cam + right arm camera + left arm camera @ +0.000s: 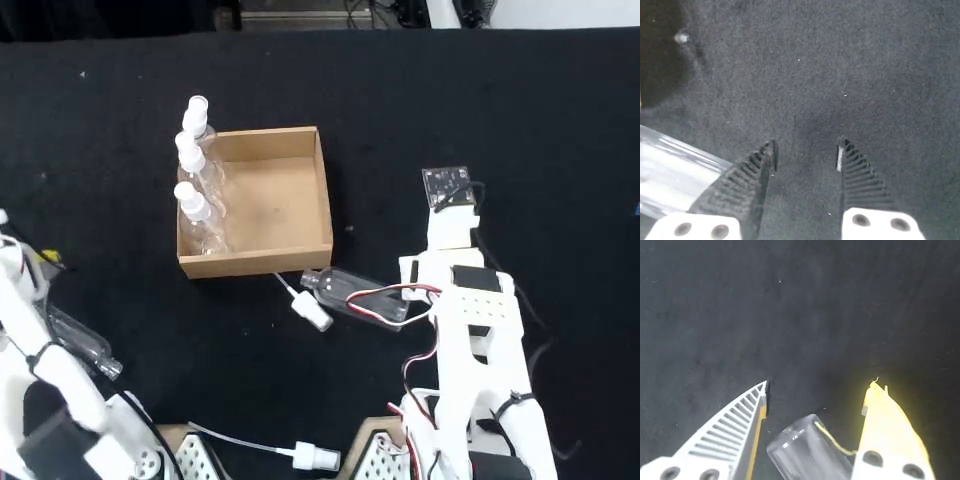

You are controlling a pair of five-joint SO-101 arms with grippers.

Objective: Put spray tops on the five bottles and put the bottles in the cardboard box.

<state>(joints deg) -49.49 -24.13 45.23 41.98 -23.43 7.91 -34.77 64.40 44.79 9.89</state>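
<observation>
High view: three topped bottles (pixel 192 157) at nine o'clock inside the cardboard box (pixel 326 195); bare bottle (pixel 362 297) and spray top (pixel 313 312) outside at five o'clock. Left wrist: left gripper (pixel 819 385) open over the fifth bottle (pixel 807 452). Right wrist: right gripper (pixel 806 147) spread, empty; capping likely needs it fetching a top.

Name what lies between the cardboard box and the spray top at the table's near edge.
In the high view, a second spray top lies off the cardboard box, beside a lying bottle; from there to the near spray top, bare cloth.
</observation>
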